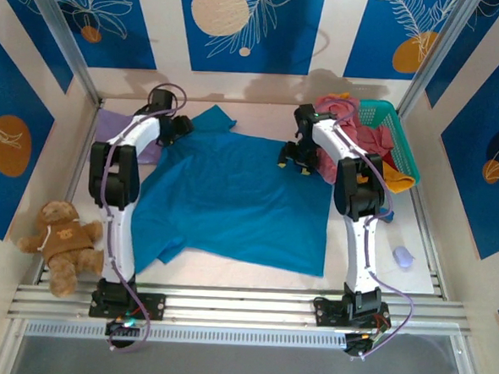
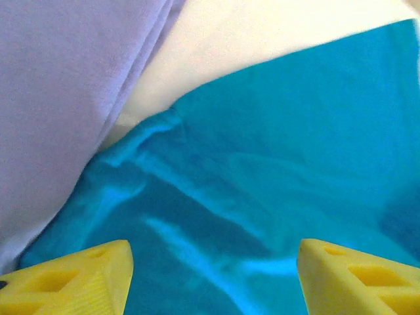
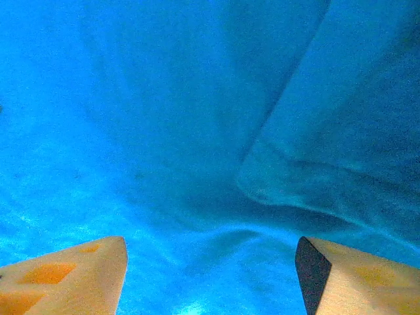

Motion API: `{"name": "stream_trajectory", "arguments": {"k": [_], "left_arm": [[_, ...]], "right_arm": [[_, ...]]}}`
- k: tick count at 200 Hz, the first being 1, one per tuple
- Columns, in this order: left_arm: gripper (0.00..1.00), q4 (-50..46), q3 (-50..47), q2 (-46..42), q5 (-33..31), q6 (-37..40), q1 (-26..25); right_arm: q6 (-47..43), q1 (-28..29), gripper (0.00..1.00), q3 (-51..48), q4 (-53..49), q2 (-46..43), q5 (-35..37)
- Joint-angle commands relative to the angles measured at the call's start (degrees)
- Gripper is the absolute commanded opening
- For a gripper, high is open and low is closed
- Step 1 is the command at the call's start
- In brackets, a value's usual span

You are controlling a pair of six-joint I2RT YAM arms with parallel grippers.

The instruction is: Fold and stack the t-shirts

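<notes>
A teal-blue t-shirt [image 1: 232, 194] lies spread flat across the middle of the table. My left gripper [image 1: 178, 130] hovers over its far left shoulder, by the sleeve. In the left wrist view that gripper [image 2: 213, 282] is open, with wrinkled teal cloth [image 2: 262, 164] below and nothing between the yellow fingers [image 2: 72, 282]. A folded lavender t-shirt [image 1: 109, 127] lies just to the left of it, its edge [image 2: 59, 98] beside the teal one. My right gripper [image 1: 295, 160] is over the far right shoulder. It [image 3: 210, 282] stands open above the teal cloth [image 3: 164, 131] and a fold [image 3: 315, 170].
A turquoise mesh basket [image 1: 401, 128] at the far right holds rose-pink [image 1: 367, 139] and orange [image 1: 396, 176] shirts. A brown teddy bear [image 1: 60, 235] sits at the near left. A small pale object [image 1: 404, 257] lies near the right edge. Walls close in the table.
</notes>
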Motion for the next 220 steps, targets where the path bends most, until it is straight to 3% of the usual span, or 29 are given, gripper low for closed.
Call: {"name": "stream_trajectory", "arguments": {"k": [1,41,99,130,220], "left_arm": [[0.67,-2.22,-3.56,-10.85,-0.1,3.74,-0.46],[0.67,-15.32,-10.45,-23.96,0.51,11.23,-0.07],[0.66,-25.39,-26.54,-36.48,6.49,14.69,3.5],[0.66,-28.46,-32.07,-39.62,9.19,16.62,6.36],[0.65,-30.38,-38.06,-41.55,10.8,21.24,11.13]], "right_arm": [[-0.69,3.3,0.7,-3.75,-2.81,-9.47,-0.89],[7.44,7.85,0.66,-20.12,-2.97,-28.09,-0.9],[27.0,9.82,0.59,-49.77,-2.87,-51.87,-4.53],[34.24,9.67,0.53,-59.56,-2.28,-54.51,-5.37],[46.74,9.48,0.48,-71.19,-8.48,-59.45,-0.52]]}}
